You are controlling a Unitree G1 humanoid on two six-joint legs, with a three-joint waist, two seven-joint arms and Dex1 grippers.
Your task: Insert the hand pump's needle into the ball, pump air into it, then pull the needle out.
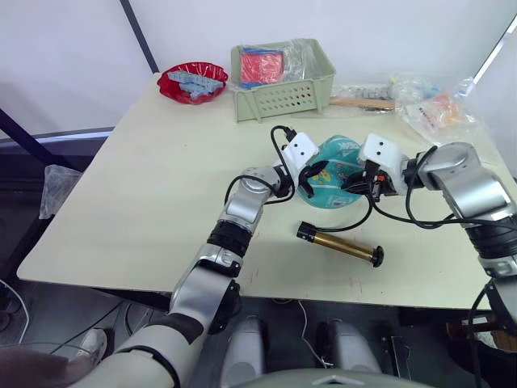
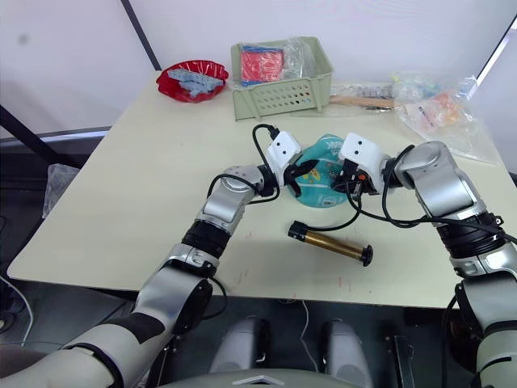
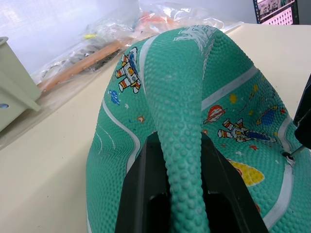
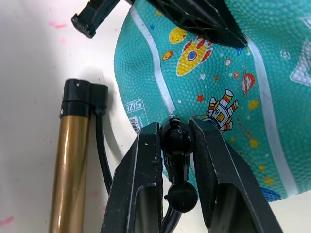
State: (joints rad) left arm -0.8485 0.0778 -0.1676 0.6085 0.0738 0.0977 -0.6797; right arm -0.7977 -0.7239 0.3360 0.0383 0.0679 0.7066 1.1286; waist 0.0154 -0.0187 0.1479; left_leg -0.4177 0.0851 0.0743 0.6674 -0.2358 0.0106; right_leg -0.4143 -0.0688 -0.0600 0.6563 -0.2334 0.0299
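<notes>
Right wrist view had the needle (image 4: 176, 145) by its small black fitting, clamped between the two black fingers of the right gripper (image 4: 177, 160) and pressed tip-first against the ball (image 4: 233, 73) beside a white seam; the metal pin itself was hidden, so how deep it sat couldn't be told. And the ball was limp, folded! The left gripper (image 3: 182, 194) had closed on a raised ridge of its teal rubber, pinching it steady. That ball sat just right of the middle of the table (image 1: 161, 202), in front of the green basket (image 1: 283, 93). The hand pump (image 1: 339, 245) lay flat near the front edge, held by nobody, its thin black hose (image 1: 362, 218) looping up to the fitting. By my reading, the insertion step was in hand, or just finishing. Next would call for seating the needle firmly, then freeing a gripper to take the pump's handle while the ball is kept steady.
</notes>
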